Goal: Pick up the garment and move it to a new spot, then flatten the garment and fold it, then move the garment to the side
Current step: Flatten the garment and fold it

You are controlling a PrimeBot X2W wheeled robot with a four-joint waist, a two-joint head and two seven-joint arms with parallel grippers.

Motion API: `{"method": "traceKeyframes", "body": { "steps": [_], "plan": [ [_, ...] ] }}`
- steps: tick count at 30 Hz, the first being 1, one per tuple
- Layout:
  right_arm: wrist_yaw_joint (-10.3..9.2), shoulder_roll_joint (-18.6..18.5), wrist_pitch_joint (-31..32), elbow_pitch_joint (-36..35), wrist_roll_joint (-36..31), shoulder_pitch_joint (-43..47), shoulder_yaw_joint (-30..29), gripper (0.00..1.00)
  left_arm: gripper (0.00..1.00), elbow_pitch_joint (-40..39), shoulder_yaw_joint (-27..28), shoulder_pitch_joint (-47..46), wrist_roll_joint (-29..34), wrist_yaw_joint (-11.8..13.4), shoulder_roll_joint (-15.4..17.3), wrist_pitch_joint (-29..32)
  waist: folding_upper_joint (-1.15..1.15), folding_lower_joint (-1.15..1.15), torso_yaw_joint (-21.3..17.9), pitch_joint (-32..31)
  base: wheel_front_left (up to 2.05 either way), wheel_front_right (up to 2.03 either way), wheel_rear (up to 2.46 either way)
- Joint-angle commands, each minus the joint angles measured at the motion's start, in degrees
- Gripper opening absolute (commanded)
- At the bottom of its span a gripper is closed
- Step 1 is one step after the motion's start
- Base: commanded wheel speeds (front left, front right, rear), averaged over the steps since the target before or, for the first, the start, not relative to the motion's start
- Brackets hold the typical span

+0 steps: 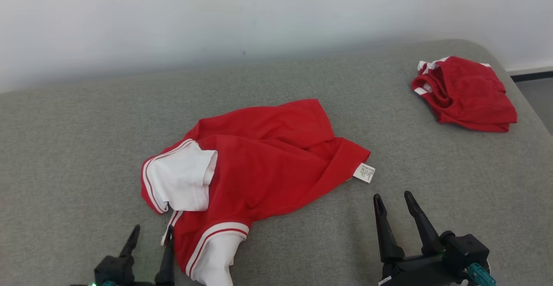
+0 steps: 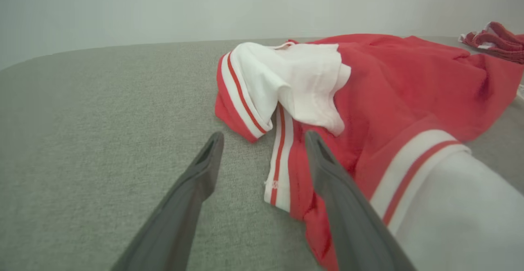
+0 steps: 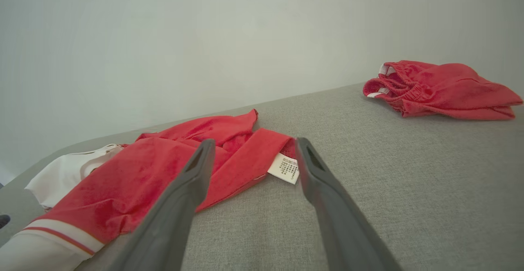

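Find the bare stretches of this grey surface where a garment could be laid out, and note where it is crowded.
Bare: the grey surface left of the red shirt, up to the wall; also the strip between the shirt and the folded shorts. Crowded: the near edge, by the left gripper and right gripper.

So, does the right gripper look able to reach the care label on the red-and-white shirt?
Probably yes: the right gripper, open, points toward the care label at the shirt's corner, with bare grey upholstery between.
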Motion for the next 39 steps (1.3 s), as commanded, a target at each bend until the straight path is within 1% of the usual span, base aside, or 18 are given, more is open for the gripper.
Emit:
{"method": "traceKeyframes", "body": {
  "steps": [1,3,4,8,12,13,14,15,16,19,24,26,28,32,35,39],
  "plan": [
    [-0.14,0.2,0.0,0.4,-0.6,-0.5,-0.2,1.00,1.00,2.7,-1.0,-1.1,-0.6,0.1,0.8,-0.2,0.00,0.00,-1.0,0.9,0.00,0.00,0.00],
    [-0.15,0.3,0.0,0.6,-0.6,-0.6,-0.3,1.00,1.00,6.0,-2.0,-1.7,-1.0,0.1,1.0,-0.2,0.00,0.00,-1.3,1.1,0.00,0.00,0.00],
    [-0.15,0.3,0.0,0.6,-0.6,-0.6,-0.3,1.00,1.00,6.0,-2.0,-1.7,-1.0,0.1,1.0,-0.2,0.00,0.00,-1.3,1.1,0.00,0.00,0.00],
    [-0.15,0.4,0.0,0.9,-0.9,-0.9,-0.5,1.00,1.00,11.4,-3.6,-3.3,-1.5,0.1,1.6,-0.2,0.00,0.00,-1.6,1.4,0.00,0.00,0.00],
    [-0.15,0.4,0.0,1.2,-1.0,-1.1,-0.6,1.00,1.00,14.9,-5.2,-4.8,-2.5,0.1,1.6,-0.2,0.00,0.00,-1.7,1.2,0.00,0.00,0.00],
    [-0.14,0.4,0.0,1.2,-1.0,-1.1,-0.6,1.00,0.98,15.7,-5.7,-5.2,-2.9,0.1,1.5,-0.2,0.00,0.00,-1.7,1.1,0.00,0.00,0.00],
    [-0.15,0.4,0.0,1.2,-1.0,-1.1,-0.6,1.00,0.69,16.3,-6.0,-5.6,-3.2,0.1,1.5,-0.2,0.00,0.00,-1.7,1.1,0.00,0.00,0.00],
    [-0.15,0.4,0.0,1.2,-1.0,-1.1,-0.6,1.00,0.14,17.1,-6.6,-5.9,-3.3,0.1,1.5,-0.2,0.00,0.00,-1.7,0.9,0.00,0.00,0.00],
    [-0.15,0.4,0.0,1.2,-1.0,-1.0,-0.7,1.00,0.00,17.8,-7.0,-6.2,-3.5,0.1,1.4,-0.2,0.00,0.00,-1.6,0.8,0.00,0.00,0.00],
    [-0.15,0.4,0.0,1.2,-0.9,-0.6,-0.7,1.00,0.00,18.0,-7.2,-7.1,-3.9,0.1,1.4,-0.2,0.00,0.00,-1.1,0.3,0.00,0.00,0.00],
    [-0.15,0.4,0.0,0.8,-0.9,0.1,-1.6,1.00,0.00,13.0,-4.7,-7.1,-4.1,0.5,2.8,-0.2,0.00,0.00,0.5,-0.4,0.00,0.00,0.00],
    [-0.15,0.4,0.0,0.8,-0.9,0.4,-2.0,1.00,0.00,9.8,-3.5,-6.0,-3.8,1.3,3.5,-0.2,0.00,0.00,1.3,-0.7,0.00,0.00,0.00],
    [-0.15,0.4,0.0,0.8,-0.9,0.6,-2.3,1.00,0.00,5.8,-1.2,-4.1,-3.7,2.1,5.5,-0.2,0.00,0.00,2.1,-1.1,0.00,0.00,0.00],
    [-0.15,0.4,0.0,0.8,-0.8,0.7,-2.6,1.00,0.00,1.5,1.8,-1.0,-4.4,3.6,7.4,-0.2,0.00,0.00,2.5,-1.3,0.00,0.00,0.00],
    [-0.15,0.4,0.0,0.8,-0.7,0.7,-3.0,1.00,0.00,-0.7,3.8,1.7,-5.4,4.9,7.9,-0.1,0.00,0.00,2.4,-1.1,0.00,0.00,0.00],
    [-0.15,0.4,0.0,1.2,-0.9,0.7,-3.5,1.00,0.00,-1.8,4.9,4.0,-6.7,5.8,7.8,0.8,0.00,0.00,2.0,-0.8,0.00,0.00,0.00]
  ]
}}
